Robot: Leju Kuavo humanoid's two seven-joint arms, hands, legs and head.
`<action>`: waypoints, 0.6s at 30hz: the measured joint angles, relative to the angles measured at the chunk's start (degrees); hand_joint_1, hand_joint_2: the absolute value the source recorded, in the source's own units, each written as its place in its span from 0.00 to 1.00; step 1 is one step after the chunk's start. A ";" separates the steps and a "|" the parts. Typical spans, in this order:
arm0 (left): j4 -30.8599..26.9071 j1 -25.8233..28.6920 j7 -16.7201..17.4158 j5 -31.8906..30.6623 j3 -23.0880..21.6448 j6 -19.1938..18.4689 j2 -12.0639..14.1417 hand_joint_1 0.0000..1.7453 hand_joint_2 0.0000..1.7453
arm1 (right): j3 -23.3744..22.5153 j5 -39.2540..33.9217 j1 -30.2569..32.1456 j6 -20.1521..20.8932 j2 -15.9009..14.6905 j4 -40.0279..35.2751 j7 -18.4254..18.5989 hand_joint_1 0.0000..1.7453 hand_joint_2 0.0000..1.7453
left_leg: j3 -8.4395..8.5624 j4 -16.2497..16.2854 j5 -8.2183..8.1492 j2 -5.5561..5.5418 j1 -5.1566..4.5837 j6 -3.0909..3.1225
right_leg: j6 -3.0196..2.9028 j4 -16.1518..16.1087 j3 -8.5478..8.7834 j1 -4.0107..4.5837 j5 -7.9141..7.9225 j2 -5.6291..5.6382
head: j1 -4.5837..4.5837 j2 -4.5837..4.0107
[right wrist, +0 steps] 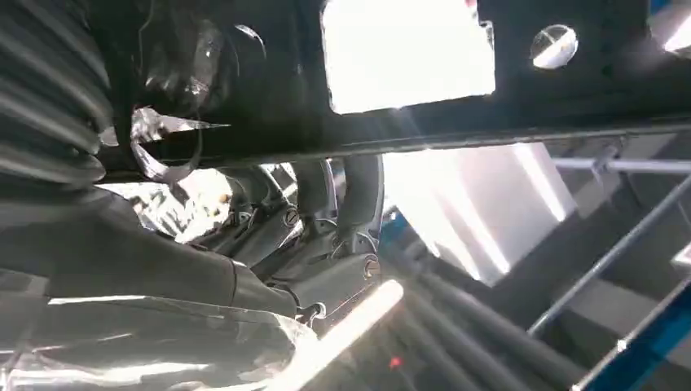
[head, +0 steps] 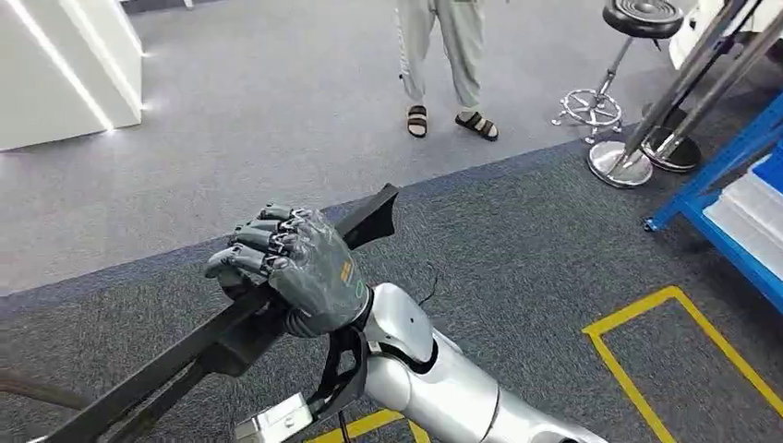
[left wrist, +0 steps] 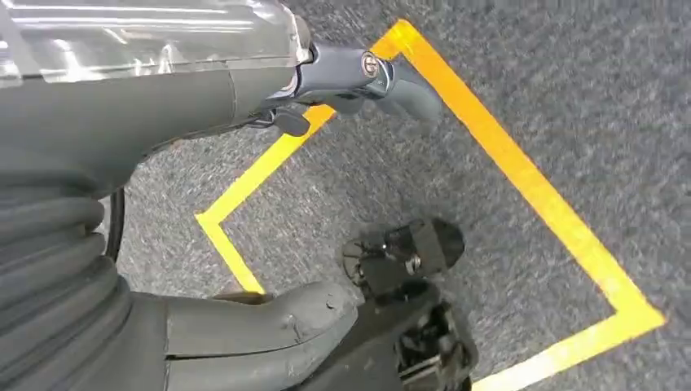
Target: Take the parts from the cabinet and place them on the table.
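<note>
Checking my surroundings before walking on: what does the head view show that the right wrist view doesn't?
Head view: a person in sandals on the grey carpet, a round black stool, yellow floor tape.

Right wrist view: round and rectangular holes through the long black metal part.

Both: right hand gripping that part, the blue frame.

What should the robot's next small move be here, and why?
Probably keep the right hand clamped on the long black part and carry on turning or walking to find the table. The part is gripped and held over grey carpet, no table surface is in sight, and a person stands ahead, so releasing now would drop it.
</note>
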 joint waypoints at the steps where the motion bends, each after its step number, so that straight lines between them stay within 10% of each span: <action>1: 0.00 0.11 0.00 0.00 0.02 0.09 0.00 0.00 1.00 | 0.00 0.00 0.02 0.00 -0.11 0.07 0.00 1.00 1.00 | 0.00 0.06 0.00 -0.82 -0.04 0.00 | -0.06 1.03 -0.84 0.00 0.57 0.07 | 0.00 0.00; 4: 0.00 0.19 0.00 -0.04 0.04 0.15 0.00 0.00 1.00 | 0.00 0.00 -0.06 0.00 -0.09 0.09 0.00 1.00 1.00 | 0.03 0.51 -0.06 -3.33 -0.04 -0.10 | -0.59 -9.65 3.59 -0.07 8.02 0.96 | 0.00 0.02; 5: 0.00 0.18 -0.02 -0.04 0.04 0.15 -0.02 0.00 1.00 | 0.00 0.00 -0.10 0.00 -0.09 0.09 0.00 1.00 1.00 | -0.06 0.65 -0.13 -4.03 0.00 -0.22 | -0.90 -14.43 5.66 -0.10 10.09 3.16 | 0.00 0.02; 6: 0.00 0.10 -0.20 -0.07 0.04 0.06 -0.20 0.00 1.00 | 0.00 0.00 -0.07 0.00 -0.09 0.09 0.00 1.00 1.00 | -0.41 1.00 -0.15 -4.56 -0.35 -0.70 | -0.97 -15.75 6.02 -0.33 9.35 5.06 | -0.02 0.02; 10: 0.00 0.52 -1.12 -0.07 0.07 -0.72 -0.13 0.00 1.00 | 0.00 0.26 -0.21 0.00 0.09 0.07 0.07 1.00 1.00 | -1.03 0.29 0.51 -6.87 0.21 -2.49 | -1.84 -16.45 6.25 -0.11 10.05 2.68 | 0.00 0.00; 13: 0.00 0.53 -1.40 -0.24 0.07 -0.55 0.13 0.00 1.00 | 0.04 0.91 -0.38 -0.09 0.35 -0.06 0.37 1.00 1.00 | -4.04 7.10 -3.73 -0.08 -0.08 -2.80 | -2.77 -17.47 6.93 -0.08 10.47 0.23 | -0.02 0.02; 16: 0.00 0.69 -1.55 -0.52 0.07 0.13 0.15 0.00 1.00 | 0.09 1.42 0.23 -0.26 0.15 -0.07 0.87 1.00 1.00 | -8.78 17.04 -7.24 1.38 0.26 -3.25 | -2.95 -17.36 6.87 0.24 10.25 -2.29 | -0.02 0.00; 18: 0.00 0.94 -1.57 -0.50 0.07 0.33 0.20 0.00 1.00 | 0.13 1.71 0.26 -0.28 -0.02 -0.07 0.92 1.00 1.00 | -6.40 12.81 -4.17 1.75 0.42 -3.44 | -2.77 -17.09 6.81 0.23 9.98 -3.92 | -0.04 0.02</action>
